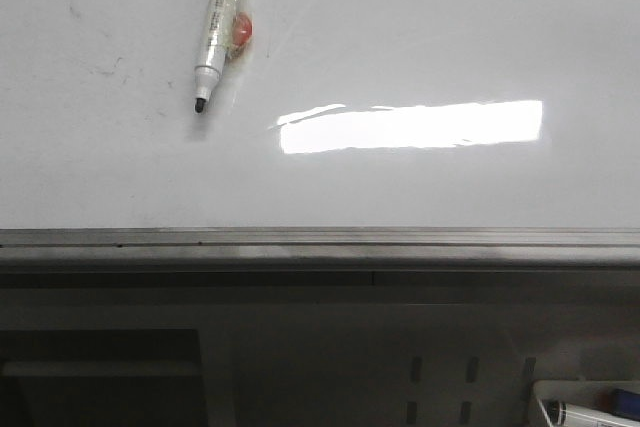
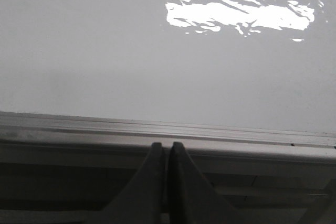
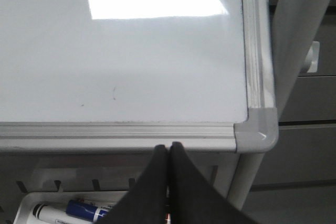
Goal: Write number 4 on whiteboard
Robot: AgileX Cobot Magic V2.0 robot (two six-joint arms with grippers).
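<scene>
The whiteboard (image 1: 420, 37) fills the front view, glossy white with a bright rectangular reflection and a grey metal bottom rail (image 1: 320, 242). A white marker (image 1: 217, 22) with a black tip lies on it at the upper left, tip towards me, with a small red thing beside it. No drawn number 4 shows on the board. My left gripper (image 2: 164, 148) is shut and empty, just below the board's rail (image 2: 168, 129). My right gripper (image 3: 168, 147) is shut and empty, just below the rail near the board's grey corner piece (image 3: 257, 129). Neither gripper shows in the front view.
A white tray (image 3: 31, 203) below the board holds a blue-capped marker (image 3: 79, 211); it also shows at the lower right of the front view (image 1: 590, 407). A grey stand post (image 3: 247, 182) runs down from the board's corner. Faint grey scuffs (image 1: 100, 67) mark the board's left side.
</scene>
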